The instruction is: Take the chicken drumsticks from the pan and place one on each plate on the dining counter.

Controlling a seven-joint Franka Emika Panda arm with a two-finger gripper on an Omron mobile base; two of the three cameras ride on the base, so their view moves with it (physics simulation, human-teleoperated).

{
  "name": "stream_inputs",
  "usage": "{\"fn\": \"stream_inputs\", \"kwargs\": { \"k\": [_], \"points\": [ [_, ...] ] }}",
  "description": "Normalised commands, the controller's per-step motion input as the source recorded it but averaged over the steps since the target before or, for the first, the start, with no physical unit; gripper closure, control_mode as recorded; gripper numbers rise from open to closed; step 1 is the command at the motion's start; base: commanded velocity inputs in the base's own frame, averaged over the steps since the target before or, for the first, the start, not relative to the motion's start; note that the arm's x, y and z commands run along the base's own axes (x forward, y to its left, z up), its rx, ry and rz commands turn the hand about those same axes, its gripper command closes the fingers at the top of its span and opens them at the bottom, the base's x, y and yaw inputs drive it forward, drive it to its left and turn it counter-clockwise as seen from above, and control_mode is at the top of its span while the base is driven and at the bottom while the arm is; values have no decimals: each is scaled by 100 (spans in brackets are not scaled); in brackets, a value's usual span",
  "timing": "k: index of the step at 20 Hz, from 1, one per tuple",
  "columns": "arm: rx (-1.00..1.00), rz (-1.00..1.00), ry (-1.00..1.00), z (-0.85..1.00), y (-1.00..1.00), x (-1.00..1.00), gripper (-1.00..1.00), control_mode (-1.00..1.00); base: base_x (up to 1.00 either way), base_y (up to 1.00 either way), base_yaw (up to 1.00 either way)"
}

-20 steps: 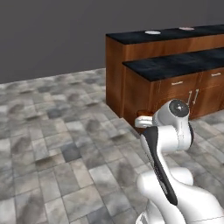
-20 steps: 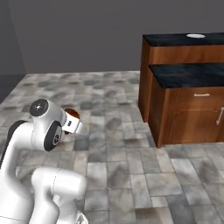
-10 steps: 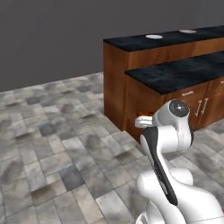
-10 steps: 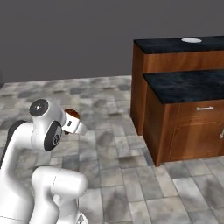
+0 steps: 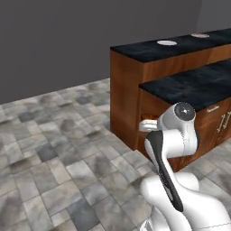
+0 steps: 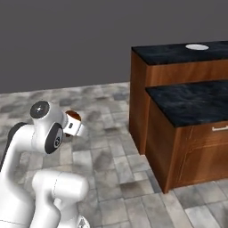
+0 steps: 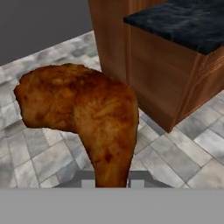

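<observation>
Drumstick [image 7: 83, 118] sits clamped by its narrow bone end in closed jaws, near the worktop's [image 6: 178, 52] wooden end. Probably light, firm, greasy; the thin end suits gripping. Plate [image 6: 197, 46] lies far.

The drumstick [image 7: 87, 118] is mottled reddish-brown. The dining counter [image 5: 149, 54] has a black marbled top over reddish-brown wood. The plates [image 5: 166, 43] are whitish.
</observation>
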Motion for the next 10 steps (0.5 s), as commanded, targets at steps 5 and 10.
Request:
{"fn": "stream_inputs", "kwargs": {
  "k": [5, 10],
  "points": [
    [0, 0, 0, 0, 0, 0, 100, 100, 99, 66, -23],
    [0, 0, 0, 0, 0, 0, 100, 100, 86, 80, -21]
  ]
}}
